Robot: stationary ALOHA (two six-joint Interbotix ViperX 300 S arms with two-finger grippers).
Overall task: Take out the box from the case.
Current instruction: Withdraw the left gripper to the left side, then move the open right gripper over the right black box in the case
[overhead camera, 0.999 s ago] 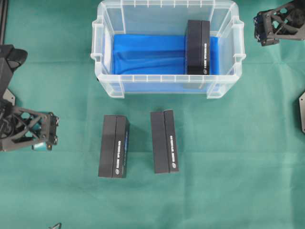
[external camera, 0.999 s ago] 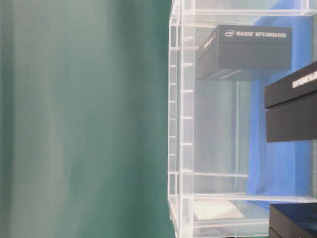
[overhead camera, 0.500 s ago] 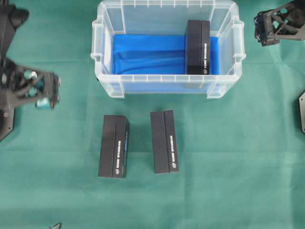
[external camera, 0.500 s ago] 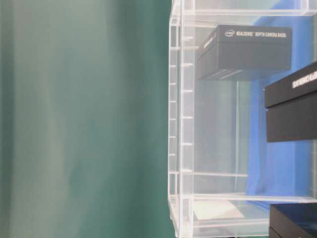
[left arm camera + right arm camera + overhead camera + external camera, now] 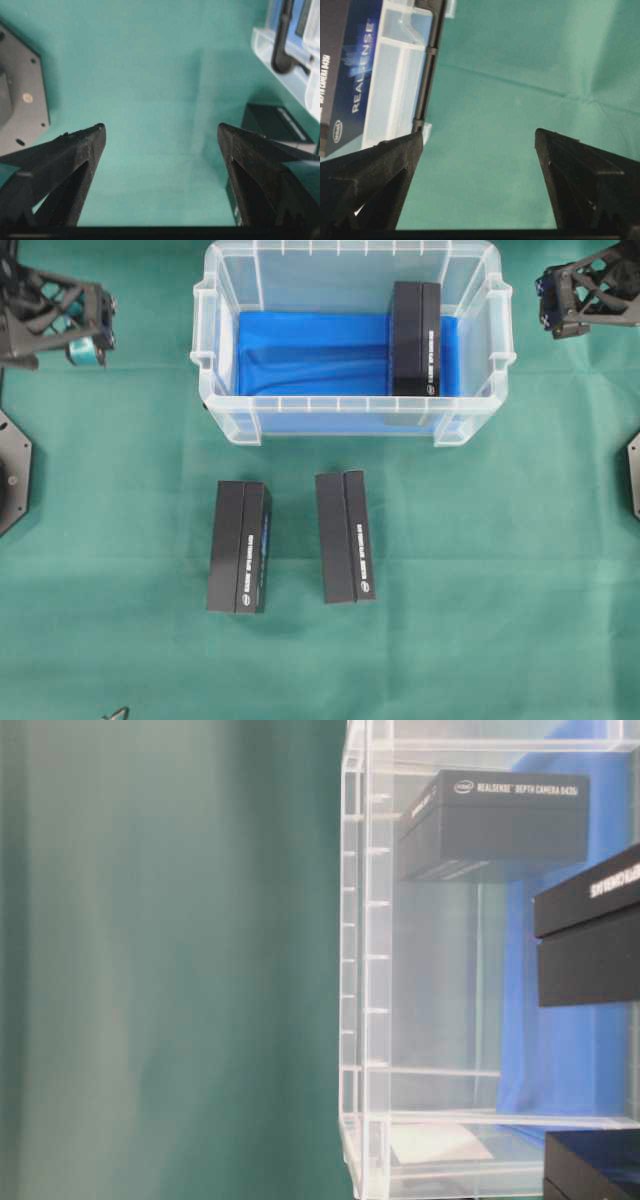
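1. the black rectangular cardboard box [image 5: 416,338] stands on its long edge inside the large translucent clear plastic case [image 5: 350,420], near the right end, on the blue lining [image 5: 310,355] that covers the bottom.
2. it looks rigid and light, a retail carton with flat, smooth, possibly slick sides; i judge it will not crush under a moderate squeeze but could slide between the pads.
3. the best hold seems to be across its narrow width, from above, near the middle of its length, where both long faces are exposed; the case wall sits close on its right side, leaving little room for a finger there.
4. the case holds only this one box; the rest of the lining is bare and a little wrinkled.
5. two similar black boxes, one on the left [image 5: 239,546] and one on the right [image 5: 345,536], lie on the green cloth-covered table [image 5: 500,590] in front of the case, apart from each other.
6. the left gripper [image 5: 88,328] hangs left of the case with jaws spread wide, empty.
7. the right gripper [image 5: 549,302] hovers just right of the case, also spread wide and empty.
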